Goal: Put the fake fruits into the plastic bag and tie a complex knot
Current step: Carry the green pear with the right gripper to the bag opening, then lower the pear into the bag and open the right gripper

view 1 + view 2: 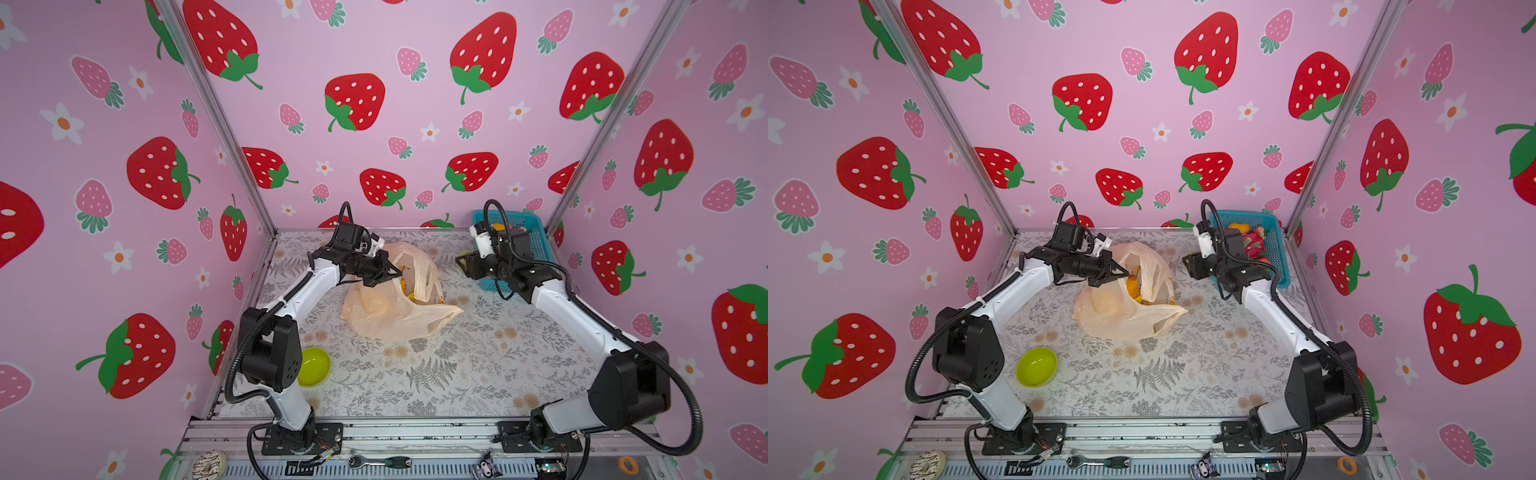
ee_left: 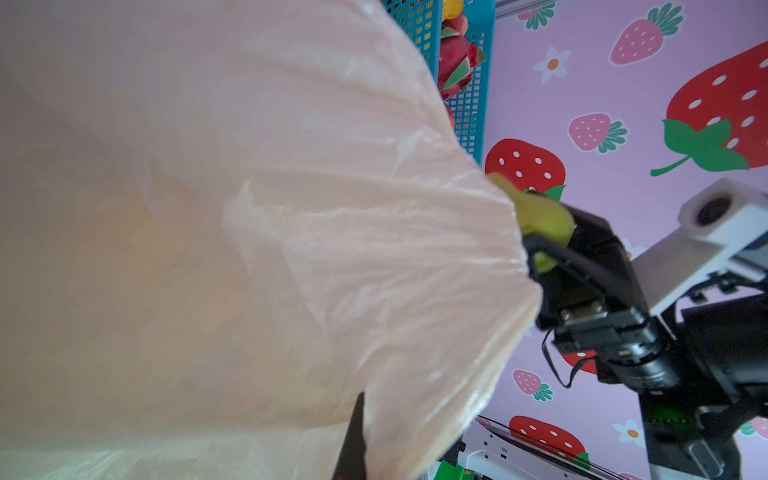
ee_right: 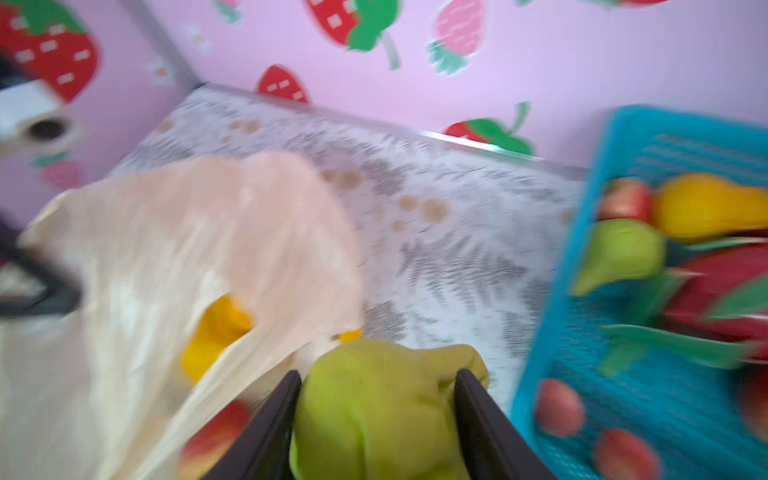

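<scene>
While the left gripper [image 1: 392, 273] is closed on the rim of the bag [image 1: 386, 318] on the table [image 1: 457, 374], the right gripper [image 3: 377, 374] clamps a green pear [image 3: 374, 419] between bag and basket [image 1: 540, 245]. The pear looks light, stiff and slippery, best held at its wide belly; the bag is thin and soft.

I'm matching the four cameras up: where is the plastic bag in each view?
In a top view: bag mid-table, its rim in the left claw.
In a top view: bag mid-table again.
Left wrist view: bag fills most of the picture.
Right wrist view: bag beside the green fruit held by the right claw.
Shared landmark: blue basket, in all four.
</scene>
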`<act>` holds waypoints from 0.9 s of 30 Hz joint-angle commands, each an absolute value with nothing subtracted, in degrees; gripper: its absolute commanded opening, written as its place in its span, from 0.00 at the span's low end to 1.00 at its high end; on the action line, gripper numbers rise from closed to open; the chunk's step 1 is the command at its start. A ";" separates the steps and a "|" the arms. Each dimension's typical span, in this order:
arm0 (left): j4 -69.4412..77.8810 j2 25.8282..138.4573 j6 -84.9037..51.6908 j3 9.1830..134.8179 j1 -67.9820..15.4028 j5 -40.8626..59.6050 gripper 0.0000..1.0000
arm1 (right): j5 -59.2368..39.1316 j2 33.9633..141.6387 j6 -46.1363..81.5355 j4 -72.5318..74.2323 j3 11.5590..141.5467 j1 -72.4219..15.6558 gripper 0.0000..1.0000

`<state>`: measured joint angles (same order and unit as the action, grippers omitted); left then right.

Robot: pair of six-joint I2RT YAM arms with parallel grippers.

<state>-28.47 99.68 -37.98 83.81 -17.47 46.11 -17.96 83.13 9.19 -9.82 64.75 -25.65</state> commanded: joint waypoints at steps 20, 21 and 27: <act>-28.17 97.52 -38.36 83.49 -18.70 47.02 0.00 | -40.42 98.98 26.52 17.53 57.92 -35.88 0.41; -28.19 97.32 -38.42 83.50 -18.64 47.02 0.00 | -39.70 99.66 28.07 19.78 58.01 -36.26 0.41; -28.19 96.77 -38.33 83.50 -18.76 46.76 0.00 | -34.88 103.08 37.89 34.33 57.91 -38.26 0.43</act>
<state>-28.47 98.91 -38.00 83.74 -18.50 46.06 -37.32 101.75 31.09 23.66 56.55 -37.28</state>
